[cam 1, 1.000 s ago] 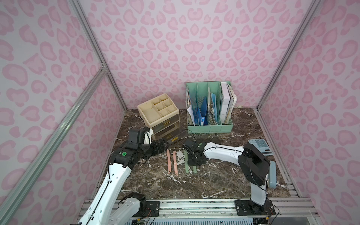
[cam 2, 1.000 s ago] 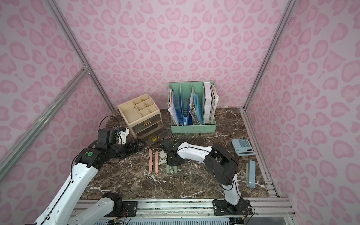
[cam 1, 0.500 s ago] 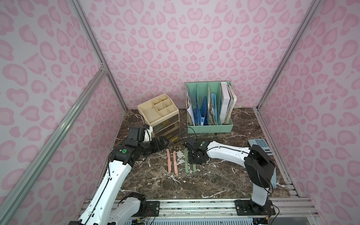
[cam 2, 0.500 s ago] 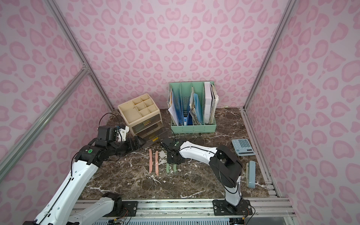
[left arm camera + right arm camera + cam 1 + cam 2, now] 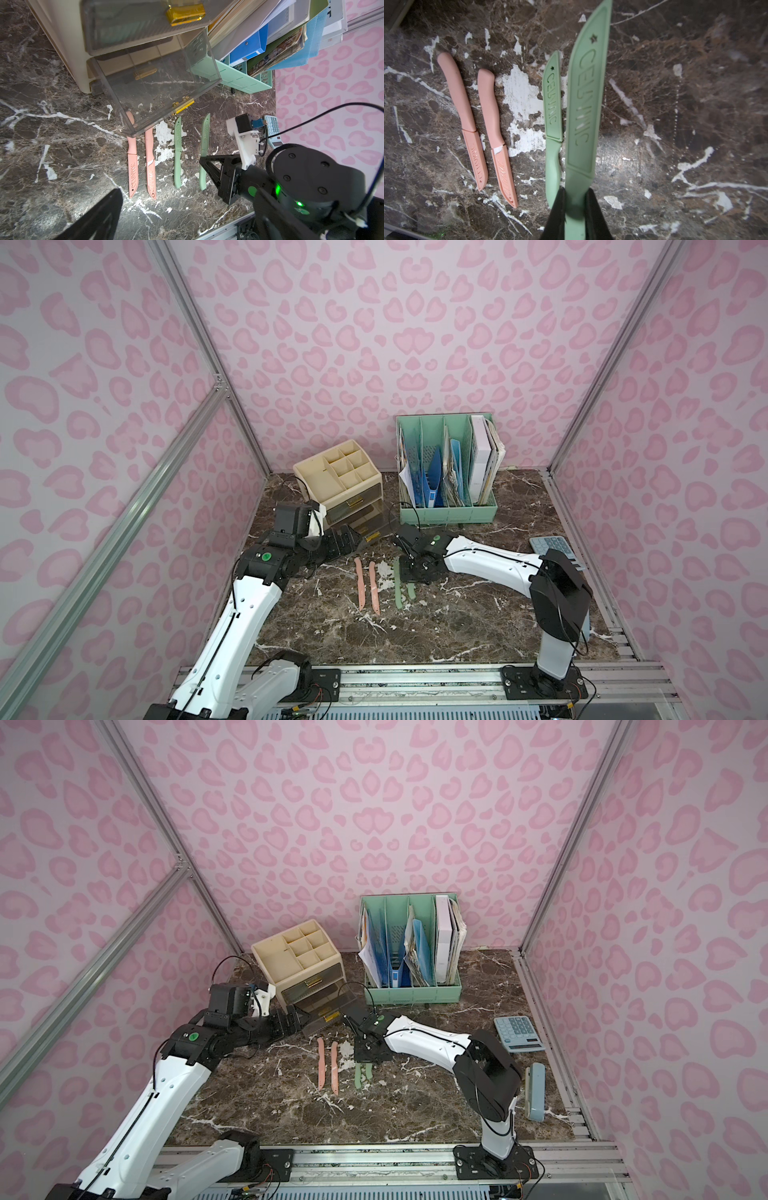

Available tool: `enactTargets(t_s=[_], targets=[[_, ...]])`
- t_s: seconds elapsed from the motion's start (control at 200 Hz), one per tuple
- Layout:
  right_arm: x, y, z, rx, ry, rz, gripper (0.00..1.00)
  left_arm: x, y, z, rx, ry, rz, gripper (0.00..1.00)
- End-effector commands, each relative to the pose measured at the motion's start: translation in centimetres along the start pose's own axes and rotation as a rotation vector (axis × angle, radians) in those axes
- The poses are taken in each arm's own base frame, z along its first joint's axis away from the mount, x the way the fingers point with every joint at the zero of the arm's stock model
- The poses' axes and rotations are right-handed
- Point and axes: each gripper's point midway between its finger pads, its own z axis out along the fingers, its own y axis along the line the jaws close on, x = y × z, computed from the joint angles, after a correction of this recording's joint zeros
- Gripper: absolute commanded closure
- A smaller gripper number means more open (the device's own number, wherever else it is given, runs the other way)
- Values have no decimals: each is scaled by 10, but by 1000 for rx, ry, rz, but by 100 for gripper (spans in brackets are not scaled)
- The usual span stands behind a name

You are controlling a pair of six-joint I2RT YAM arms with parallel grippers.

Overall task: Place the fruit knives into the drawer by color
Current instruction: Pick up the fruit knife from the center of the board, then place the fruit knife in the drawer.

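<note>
Sage-green sheathed fruit knife (image 5: 583,104), pinched by right claw (image 5: 575,194), looks bound next for open clear plastic drawer (image 5: 158,93); left claw (image 5: 351,541) gapes empty.

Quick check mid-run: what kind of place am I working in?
Probably a staged robot test cell: marble-look tabletop boxed in by pink-patterned walls on aluminium framing, with a file rack and drawer organizer as desk props.
</note>
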Motion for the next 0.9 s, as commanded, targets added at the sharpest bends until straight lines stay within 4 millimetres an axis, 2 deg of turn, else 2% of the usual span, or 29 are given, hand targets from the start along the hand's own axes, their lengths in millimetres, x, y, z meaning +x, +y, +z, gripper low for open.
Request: enactTargets(t_s=[0.0,0.4,0.67,0.895], targets=[[-3,5,-8,-16,-9,-3,100,-7,-3,-2,2,-26,17,1],[-26,29,-39,-144,-62,15,100,-21,-7,-2,-13,-45,28,1],[-48,59,-64,-296,-88,36,100,-37,-14,-3,-18,-65,29,1],[-64,69,-89,-368,-125,86,100,-46,-17,-3,-16,-75,24,1]])
